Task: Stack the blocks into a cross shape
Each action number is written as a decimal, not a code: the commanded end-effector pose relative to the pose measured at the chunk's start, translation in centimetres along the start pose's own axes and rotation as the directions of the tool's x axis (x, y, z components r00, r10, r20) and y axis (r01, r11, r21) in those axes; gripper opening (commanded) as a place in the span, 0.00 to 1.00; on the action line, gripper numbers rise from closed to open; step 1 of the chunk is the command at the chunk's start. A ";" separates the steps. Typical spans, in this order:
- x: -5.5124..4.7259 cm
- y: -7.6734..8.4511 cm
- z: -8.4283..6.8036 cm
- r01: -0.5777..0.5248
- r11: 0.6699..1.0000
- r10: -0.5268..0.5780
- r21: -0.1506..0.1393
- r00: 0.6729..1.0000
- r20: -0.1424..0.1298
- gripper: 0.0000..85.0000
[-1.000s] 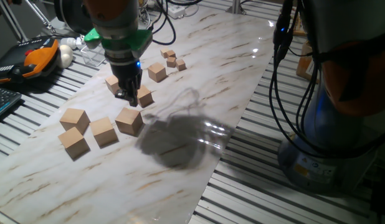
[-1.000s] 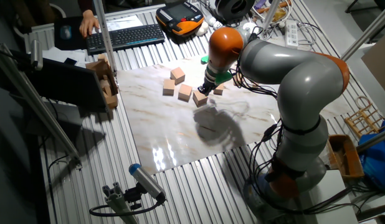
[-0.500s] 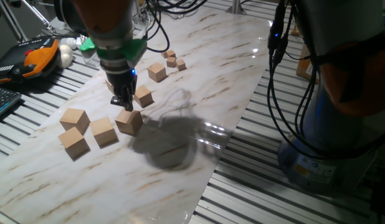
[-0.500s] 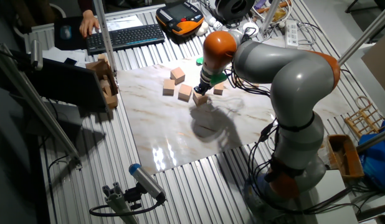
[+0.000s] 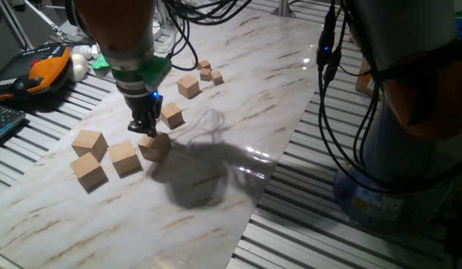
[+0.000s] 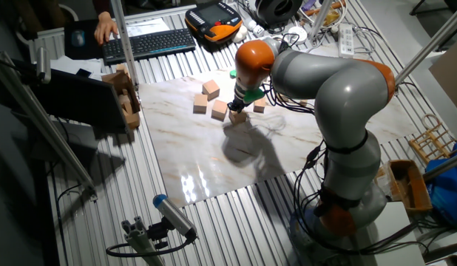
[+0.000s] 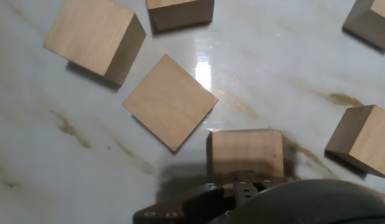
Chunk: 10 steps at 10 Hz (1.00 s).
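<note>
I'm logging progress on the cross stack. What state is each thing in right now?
large blocks: four, all lying flat in one layer, none stacked
nearest block: right under the pincer, not lifted
pincer: low over that block; shut
medium cubes: loose, unstacked
tiny cubes: clustered together, untouched

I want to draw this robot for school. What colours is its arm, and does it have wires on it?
The arm is chunky and round, silver-grey with shiny orange joints. Near the hand sits a bright green ring with a little blue light under it. The gripper is small and black with two thin fingers. Black cables hang along the arm.
</note>
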<state>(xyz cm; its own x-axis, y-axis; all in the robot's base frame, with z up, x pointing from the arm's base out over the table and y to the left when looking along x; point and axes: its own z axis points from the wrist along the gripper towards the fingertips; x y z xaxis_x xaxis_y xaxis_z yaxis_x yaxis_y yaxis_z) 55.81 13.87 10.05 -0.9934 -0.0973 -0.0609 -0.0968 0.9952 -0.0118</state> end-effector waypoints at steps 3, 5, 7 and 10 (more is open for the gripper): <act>-0.1 -0.1 0.2 0.000 1.000 0.000 0.001 1.000 -0.002 0.00; -0.1 -0.1 0.2 0.000 1.000 0.000 0.005 1.000 0.001 0.00; -0.1 -0.1 0.2 -0.003 1.000 0.003 0.002 1.000 0.004 0.00; -0.1 -0.1 0.2 0.002 1.000 -0.002 0.000 1.000 -0.017 0.00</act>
<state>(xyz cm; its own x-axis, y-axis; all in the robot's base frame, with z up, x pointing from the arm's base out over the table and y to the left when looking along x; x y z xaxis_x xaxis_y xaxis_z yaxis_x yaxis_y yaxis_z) 55.93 13.84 9.88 -0.9941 -0.1009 -0.0403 -0.1007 0.9949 -0.0087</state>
